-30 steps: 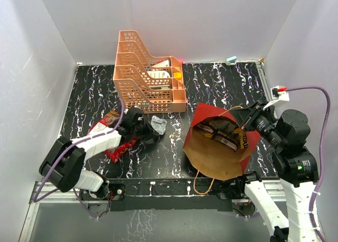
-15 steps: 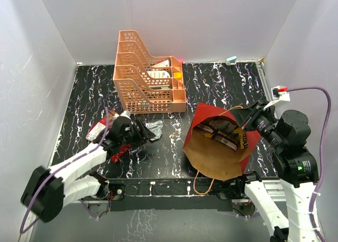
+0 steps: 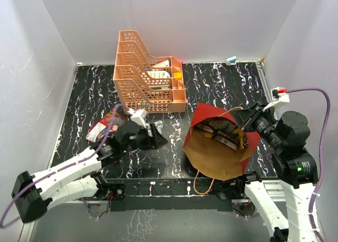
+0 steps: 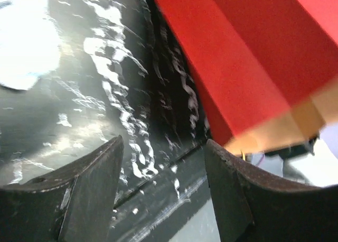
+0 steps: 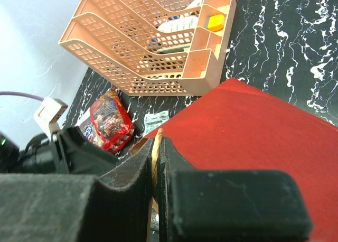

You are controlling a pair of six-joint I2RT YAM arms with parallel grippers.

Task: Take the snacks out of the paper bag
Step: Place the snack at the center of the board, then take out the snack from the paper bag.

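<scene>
1. Two snacks, a red packet (image 3: 104,127) and a silver wrapper (image 3: 157,127), lie left of the paper bag (image 3: 211,157); our left gripper (image 4: 163,142), wide and empty, has swung back toward it.
2. Our right gripper (image 5: 157,147) pinches the bag's cord handle; more snacks (image 3: 224,136) remain inside.

Black white-veined table (image 3: 211,83) bearing orange tray rack (image 3: 148,89) at back; paper bag (image 3: 216,157) right-front of rack; red snack bag (image 3: 103,127), silver wrapper (image 3: 158,126) just before rack.
</scene>
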